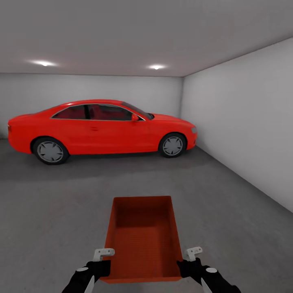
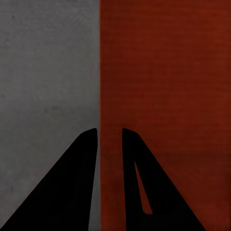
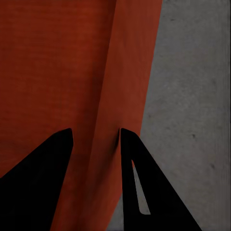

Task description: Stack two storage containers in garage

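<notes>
One orange-red storage container [image 1: 142, 240], open-topped and empty, hangs level in front of me over the garage's dark grey concrete floor [image 1: 57, 203]. My left gripper [image 1: 106, 261] clamps its left side wall near the close end, and my right gripper [image 1: 186, 260] clamps the right wall. In the left wrist view the left gripper [image 2: 109, 134] has its black fingers [image 2: 79, 187] astride the thin wall of the container [image 2: 163, 72], with floor [image 2: 48, 72] beyond. In the right wrist view the right gripper [image 3: 95, 134] straddles the container's wall [image 3: 130, 72] the same way.
A red car [image 1: 101, 130] is parked side-on across the back of the garage. A white wall [image 1: 244, 122] runs along the right side, and another stands behind the car. Open concrete lies between me and the car.
</notes>
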